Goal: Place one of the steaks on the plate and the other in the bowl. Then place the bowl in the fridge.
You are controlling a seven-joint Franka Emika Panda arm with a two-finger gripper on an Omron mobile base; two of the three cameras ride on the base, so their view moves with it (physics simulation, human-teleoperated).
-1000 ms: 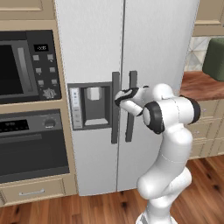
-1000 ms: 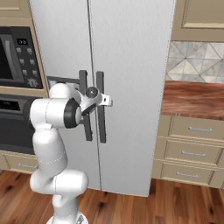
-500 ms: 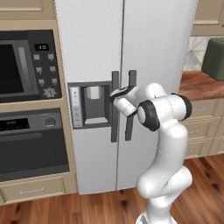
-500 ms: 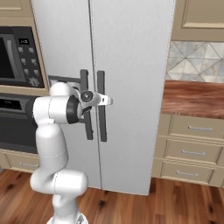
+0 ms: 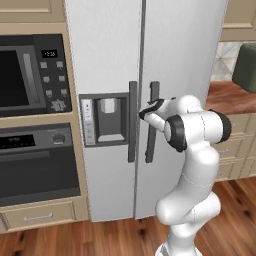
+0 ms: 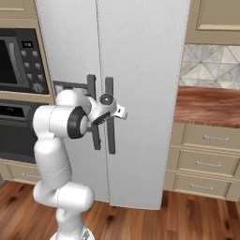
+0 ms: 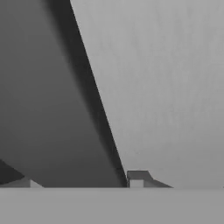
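Tall light-grey two-door fridge (image 5: 115,65), right door just starting to open, in front of arm. Two-finger gripper (image 5: 143,113) at dark grey vertical right-door handle (image 5: 151,122), fingers either side, whether clamped cannot be told. Black built-in oven (image 5: 35,165) to left

A built-in black microwave (image 5: 27,75) with a grey button panel sits in beige cabinetry above a black oven (image 5: 37,162). To the other side, a reddish-brown wooden counter (image 6: 208,105) tops beige drawers with metal handles (image 6: 206,164), backed by a patterned grey tile wall (image 6: 211,65). Reddish wood plank floor (image 6: 187,220) lies below.
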